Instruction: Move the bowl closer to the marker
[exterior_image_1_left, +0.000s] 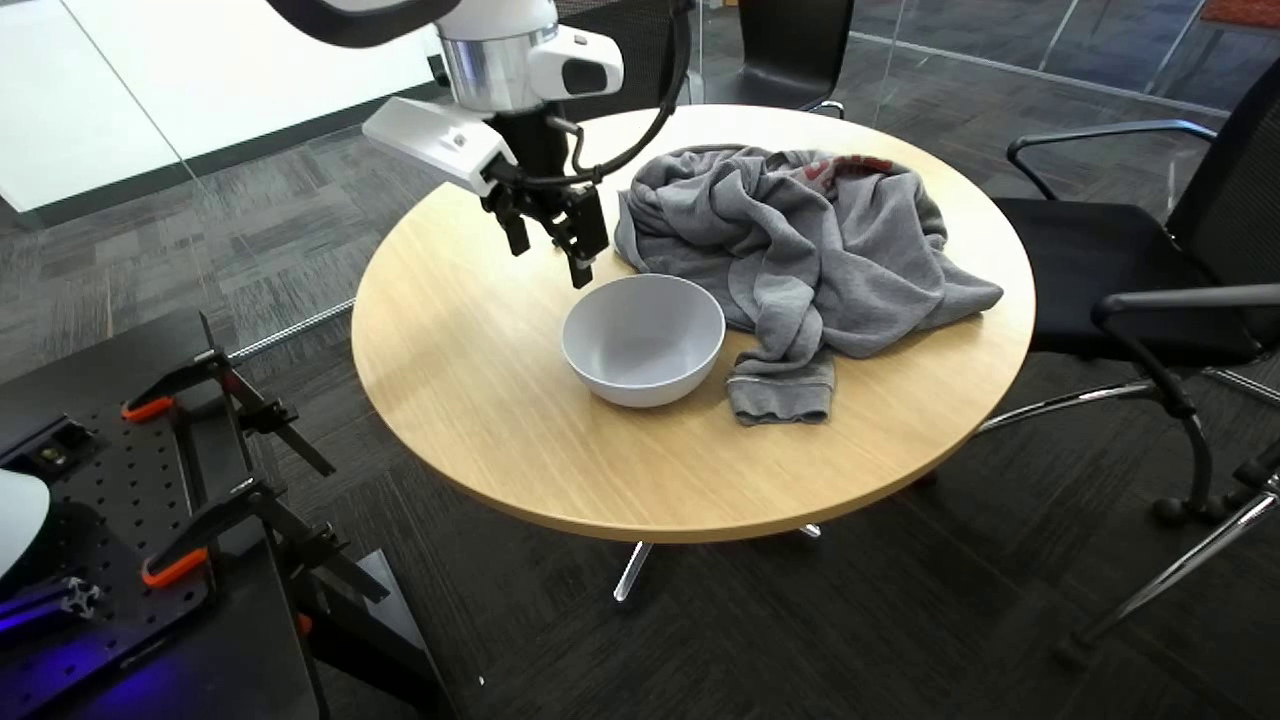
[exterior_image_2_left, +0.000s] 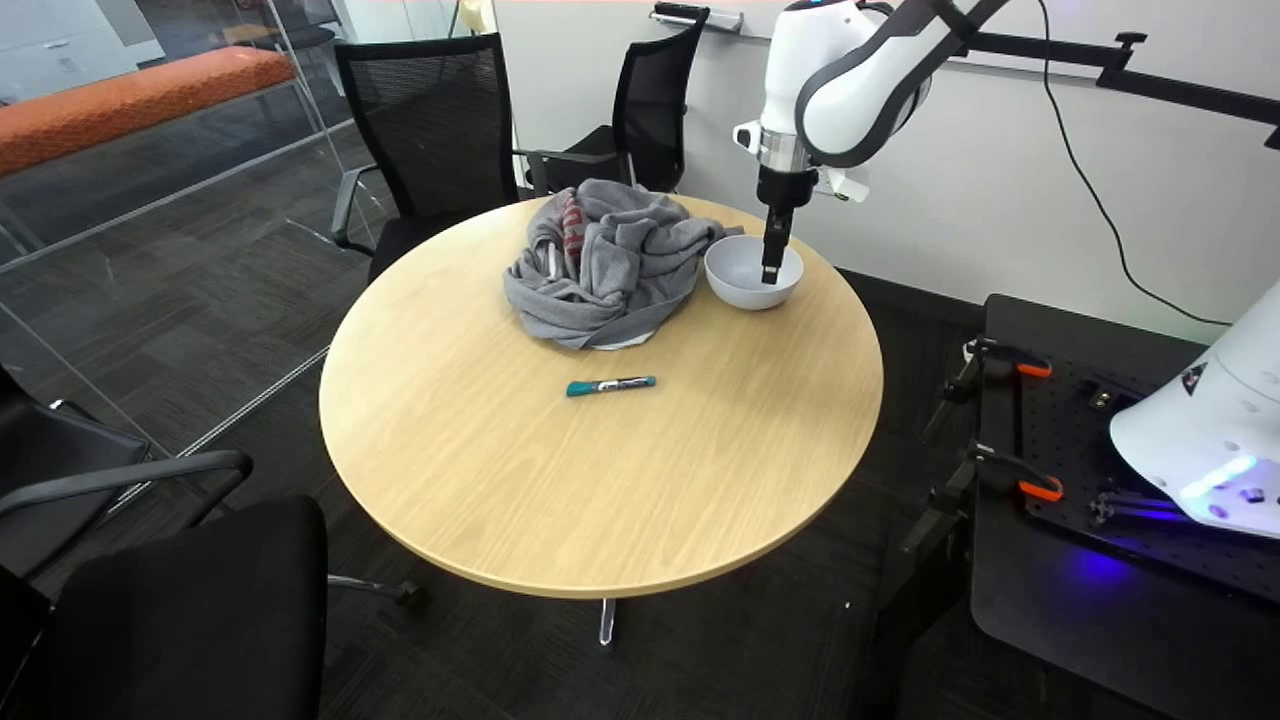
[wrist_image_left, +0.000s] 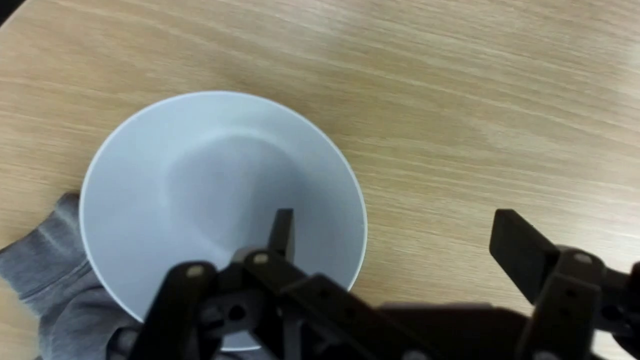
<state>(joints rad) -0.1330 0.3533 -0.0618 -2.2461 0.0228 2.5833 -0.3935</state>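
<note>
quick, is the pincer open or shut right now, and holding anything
Pincer: open, jaws apart, holding nothing; the bowl is not gripped.

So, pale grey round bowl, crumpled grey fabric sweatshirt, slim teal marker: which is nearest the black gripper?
The bowl: wrist view shows one fingertip overlapping it; sweatshirt and marker lie farther off.

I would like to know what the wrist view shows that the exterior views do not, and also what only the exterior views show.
Only the wrist view: a look from above, with one finger of the hand over the inside of the bowl and the other finger outside its rim.
Only the exterior views: the white robot arm, in both exterior views; the teal marker and orange bench, in an exterior view.
Shared: the hand, bowl, gray sweatshirt and wooden tabletop.
</note>
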